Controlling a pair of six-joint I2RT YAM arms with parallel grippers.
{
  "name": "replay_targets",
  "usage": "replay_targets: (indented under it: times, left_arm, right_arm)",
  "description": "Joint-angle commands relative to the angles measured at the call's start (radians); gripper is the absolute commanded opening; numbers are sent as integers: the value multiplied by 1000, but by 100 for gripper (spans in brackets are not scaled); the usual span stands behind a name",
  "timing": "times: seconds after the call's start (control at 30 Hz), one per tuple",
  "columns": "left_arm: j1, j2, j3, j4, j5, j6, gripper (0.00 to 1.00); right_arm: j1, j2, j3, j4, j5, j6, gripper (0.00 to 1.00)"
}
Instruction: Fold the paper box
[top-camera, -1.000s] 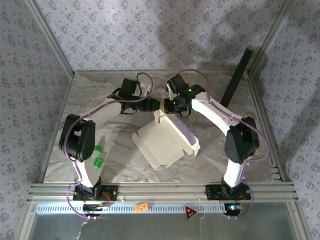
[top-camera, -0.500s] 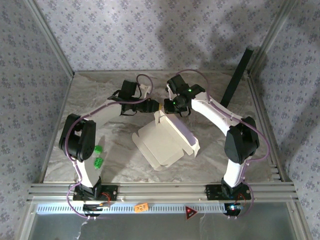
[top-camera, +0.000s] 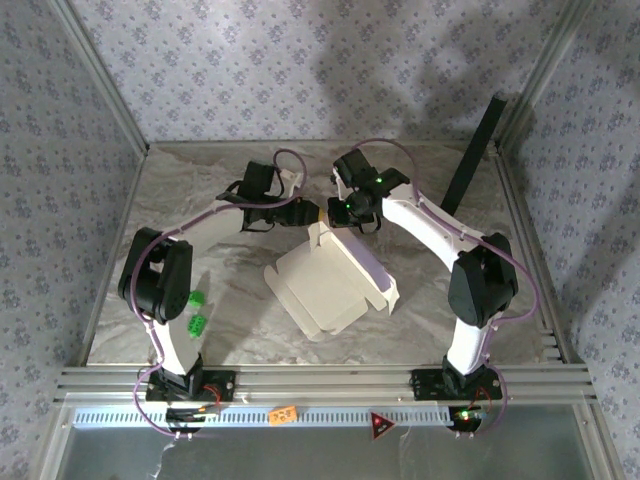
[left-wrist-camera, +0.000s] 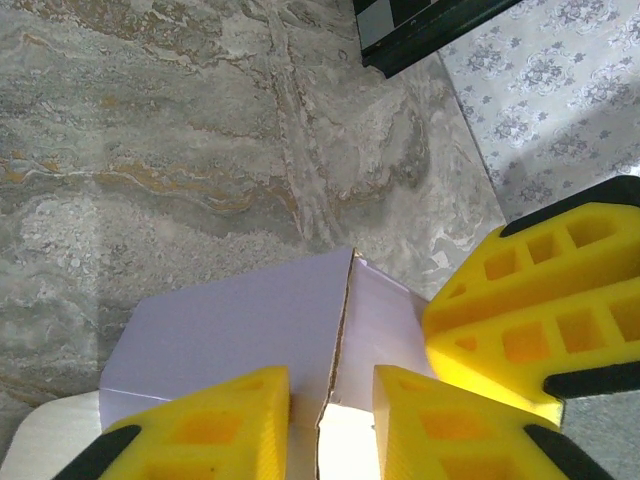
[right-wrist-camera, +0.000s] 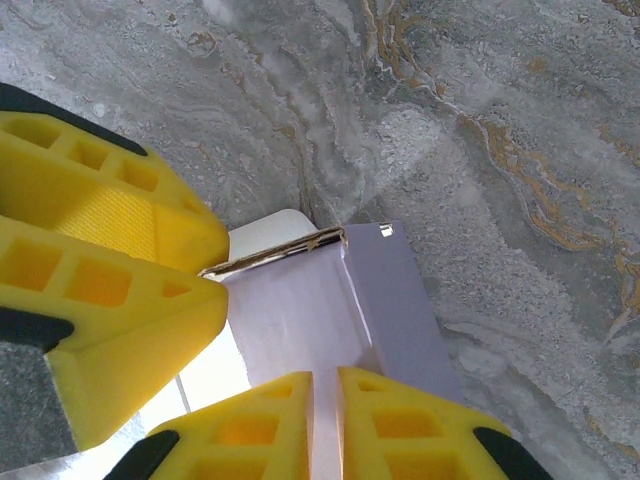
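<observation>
The paper box (top-camera: 335, 285) lies half-folded at the centre of the table (top-camera: 235, 265), lavender flaps raised at its far corner. The right gripper (right-wrist-camera: 325, 415) pinches one flap; the left gripper (left-wrist-camera: 332, 420) straddles the adjoining flap, jaws narrowly parted.

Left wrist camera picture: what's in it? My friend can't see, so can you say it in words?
The left gripper has a yellow finger on each side of a lavender flap edge of the paper box, with a gap between them. The right gripper, also yellow, meets that flap from the right, over a grey marble table.
</observation>
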Motion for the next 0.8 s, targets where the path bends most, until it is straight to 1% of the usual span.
replay_targets:
  times: [0.0,0.17,0.23,0.6,0.77]
  left_arm:
    - [-28,-1,-3,-6,55,-10,26]
    - [-31,1,-3,-13,33,-10,34]
    - [-31,6,-2,-19,22,-13,35]
    - [-38,32,8,-107,-42,18,26]
    - [-37,35,6,-119,-51,25,25]
  right_arm:
    - [18,38,3,-38,-15,6,15]
    - [19,34,0,-38,-14,6,16]
    - [19,32,0,-37,-14,7,15]
    - [23,19,19,-50,-9,5,16]
    - [22,-5,61,-85,-12,1,22]
